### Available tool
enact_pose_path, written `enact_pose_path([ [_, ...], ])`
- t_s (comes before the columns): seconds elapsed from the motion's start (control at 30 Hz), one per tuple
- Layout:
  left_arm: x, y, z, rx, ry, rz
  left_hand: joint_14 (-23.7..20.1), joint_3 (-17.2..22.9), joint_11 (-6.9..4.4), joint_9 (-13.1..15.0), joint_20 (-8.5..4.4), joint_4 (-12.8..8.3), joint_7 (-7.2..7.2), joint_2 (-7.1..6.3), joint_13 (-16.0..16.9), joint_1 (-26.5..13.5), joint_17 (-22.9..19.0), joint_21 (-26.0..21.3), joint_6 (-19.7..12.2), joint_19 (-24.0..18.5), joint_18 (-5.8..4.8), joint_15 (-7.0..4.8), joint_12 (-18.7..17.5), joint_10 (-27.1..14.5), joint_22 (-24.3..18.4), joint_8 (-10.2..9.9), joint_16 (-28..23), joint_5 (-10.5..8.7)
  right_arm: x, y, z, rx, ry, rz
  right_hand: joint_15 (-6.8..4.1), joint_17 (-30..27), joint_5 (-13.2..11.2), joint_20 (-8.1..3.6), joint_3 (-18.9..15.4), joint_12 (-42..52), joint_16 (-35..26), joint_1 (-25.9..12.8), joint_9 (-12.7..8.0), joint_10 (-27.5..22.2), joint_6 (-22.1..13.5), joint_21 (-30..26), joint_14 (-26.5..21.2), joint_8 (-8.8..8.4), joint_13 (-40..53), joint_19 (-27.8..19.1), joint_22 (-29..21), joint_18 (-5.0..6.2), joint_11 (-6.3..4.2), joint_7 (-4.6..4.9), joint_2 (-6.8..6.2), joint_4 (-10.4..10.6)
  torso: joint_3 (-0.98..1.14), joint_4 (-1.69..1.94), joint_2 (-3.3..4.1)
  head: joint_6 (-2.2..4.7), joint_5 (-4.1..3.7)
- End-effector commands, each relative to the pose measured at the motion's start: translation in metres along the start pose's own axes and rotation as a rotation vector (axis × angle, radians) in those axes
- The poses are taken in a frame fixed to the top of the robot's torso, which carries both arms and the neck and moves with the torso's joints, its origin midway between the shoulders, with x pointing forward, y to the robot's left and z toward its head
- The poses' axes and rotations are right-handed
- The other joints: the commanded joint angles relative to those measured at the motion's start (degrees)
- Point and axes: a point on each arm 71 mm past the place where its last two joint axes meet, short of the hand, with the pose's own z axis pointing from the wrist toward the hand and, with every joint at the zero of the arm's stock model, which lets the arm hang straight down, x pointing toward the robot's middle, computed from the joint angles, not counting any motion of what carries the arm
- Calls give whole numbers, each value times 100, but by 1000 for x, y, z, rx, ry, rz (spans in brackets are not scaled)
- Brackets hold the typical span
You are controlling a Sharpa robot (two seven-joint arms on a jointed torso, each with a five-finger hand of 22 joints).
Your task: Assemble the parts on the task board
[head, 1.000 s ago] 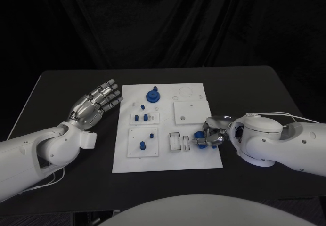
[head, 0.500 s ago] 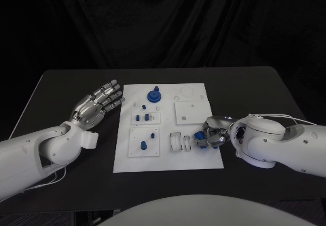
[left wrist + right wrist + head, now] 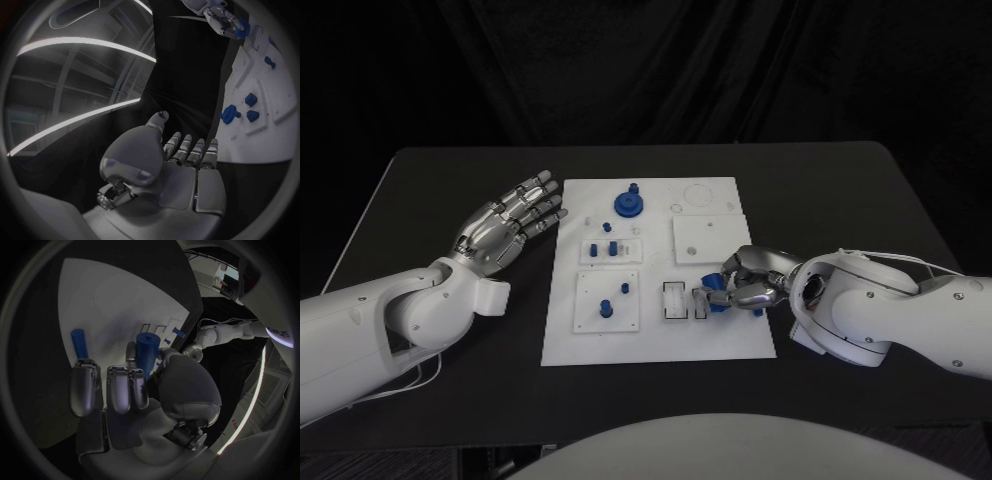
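The white task board [image 3: 653, 335] lies mid-table. My right hand [image 3: 744, 285] hovers over its right side, just beside two dark rectangular slots [image 3: 676, 301]. It pinches a blue cylinder [image 3: 147, 352] between thumb and fingers; the same part shows blue at the fingers [image 3: 711, 281]. A second blue peg [image 3: 78, 342] stands at the tip of another finger; whether it is held I cannot tell. My left hand [image 3: 509, 225] is off the board's left edge, palm sideways, fingers spread, holding nothing. A blue gear-like part [image 3: 627, 204] and small blue pegs [image 3: 600, 249] stand on the board.
More blue pieces [image 3: 604, 308] stand in a raised white square at the board's lower left. A plain raised square [image 3: 704, 240] is just above my right hand. Bare black table [image 3: 877, 200] surrounds the board.
My right hand has shifted only slightly with the blue cylinder, staying beside the two slots. My left hand has stayed put.
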Motion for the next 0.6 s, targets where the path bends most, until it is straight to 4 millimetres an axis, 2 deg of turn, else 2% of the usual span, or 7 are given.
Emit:
enact_pose_path([
  [0.03, 2, 1, 0, 2, 19, -6, 0, 35, 41, 3, 13, -7, 45, 16, 10, -27, 4, 20, 13, 38, -103, 34, 38, 7, -1, 12, 18, 12, 3, 4, 1, -14, 15, 99, -33, 493, -260, -35, 690, 15, -32, -131, -2, 618, 129, 6, 438, -68, 1509, 298, 1202, -81, -26, -95, -26, -657, 5, 1, 10, -1, -15],
  [0.23, 3, 1, -1, 1, 18, -6, 1, 37, 51, 5, 14, -7, 50, 13, 11, -31, 6, 22, 24, 41, -103, 36, 50, 10, 6, 15, 26, 12, 7, 10, 4, -22, 39, 109, -20, 456, -566, -23, 681, 15, -46, -261, 9, 618, 148, -23, 432, -159, 1509, 284, 1191, -73, -9, -77, 16, -595, -14, 11, 4, -1, -3],
  [0.3, 3, 0, -1, 1, 16, -5, 1, 37, 51, 5, 14, -7, 50, 13, 11, -31, 6, 22, 24, 41, -103, 36, 50, 10, 6, 15, 26, 12, 8, 11, 5, -23, 44, 108, -17, 453, -656, -20, 678, 15, -46, -283, 13, 618, 159, -29, 431, -182, 1509, 281, 1188, -72, -6, -74, 28, -586, -16, 17, 5, -1, 5],
  [0.37, 3, 0, -1, 0, 12, -7, 1, 37, 51, 5, 14, -7, 50, 13, 11, -31, 6, 22, 24, 41, -103, 36, 50, 10, 6, 15, 26, 12, 10, 14, 6, -23, 57, 104, -15, 443, -734, -17, 671, 15, -50, -303, 16, 618, 164, -40, 430, -201, 1509, 276, 1184, -69, -4, -71, 32, -579, -7, 11, 4, -1, 23],
  [0.5, 3, 0, -1, 0, 10, -10, 3, 38, 59, 6, 15, -9, 56, 8, 12, -33, 7, 22, 34, 42, -104, 37, 60, 14, 4, 17, 34, 13, 12, 18, 9, -28, 69, 100, 11, 376, -1173, 3, 610, 15, -78, -418, -2, 618, 143, -93, 417, -326, 1509, 255, 1166, -56, 28, -34, 67, -501, -16, 10, 3, -1, 35],
  [0.57, 3, 0, -1, 0, 10, -12, 3, 38, 59, 6, 15, -9, 56, 8, 12, -33, 7, 22, 34, 42, -104, 37, 60, 14, 4, 17, 34, 13, 13, 20, 10, -31, 69, 99, 21, 372, -1380, 14, 572, 15, -79, -468, -5, 618, 159, -95, 417, -367, 1509, 253, 1165, -56, 40, -22, 86, -458, -10, 12, 3, -1, 34],
  [0.6, 3, 0, -1, 0, 10, -12, 3, 38, 59, 6, 15, -9, 56, 8, 12, -33, 7, 22, 34, 42, -104, 37, 60, 14, 4, 17, 34, 13, 13, 21, 11, -32, 69, 99, 22, 373, -1402, 15, 568, 15, -79, -471, -5, 618, 160, -95, 418, -373, 1509, 253, 1165, -56, 41, -21, 88, -455, -8, 15, 5, -1, 29],
])
